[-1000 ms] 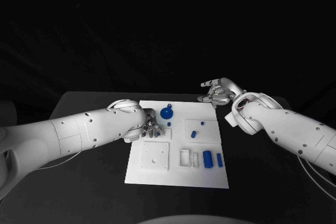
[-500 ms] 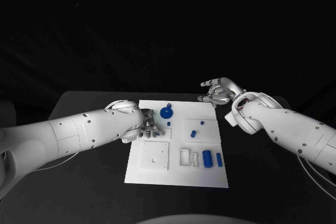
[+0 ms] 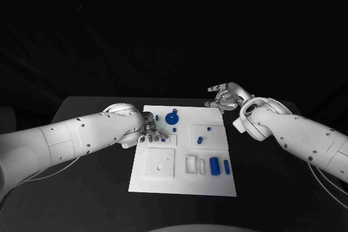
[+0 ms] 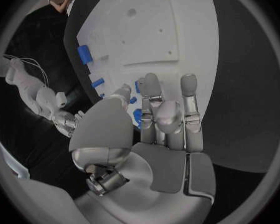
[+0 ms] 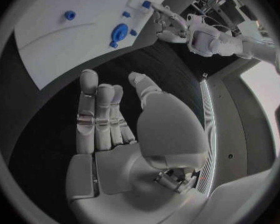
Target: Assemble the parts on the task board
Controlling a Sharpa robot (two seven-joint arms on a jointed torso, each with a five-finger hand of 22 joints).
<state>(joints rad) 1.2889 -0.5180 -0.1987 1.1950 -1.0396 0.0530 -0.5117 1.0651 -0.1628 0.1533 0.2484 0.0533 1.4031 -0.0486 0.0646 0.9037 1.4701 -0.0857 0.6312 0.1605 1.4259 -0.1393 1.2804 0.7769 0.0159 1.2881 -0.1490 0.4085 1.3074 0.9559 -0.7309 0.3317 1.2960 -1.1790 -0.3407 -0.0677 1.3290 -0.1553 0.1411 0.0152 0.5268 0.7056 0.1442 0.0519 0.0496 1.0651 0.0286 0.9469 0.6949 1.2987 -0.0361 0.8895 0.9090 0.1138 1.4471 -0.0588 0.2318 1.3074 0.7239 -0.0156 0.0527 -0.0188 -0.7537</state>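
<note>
The left hand (image 3: 151,132), fingers spread and holding nothing, has edged left over the task board (image 3: 165,184), away from the round blue part (image 3: 172,118); the right hand (image 3: 226,96) stays open off-board.

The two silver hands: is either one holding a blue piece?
No. The right hand is open, off the task board. The left hand hovers over a small blue piece, fingers straight, gripping nothing.
</note>
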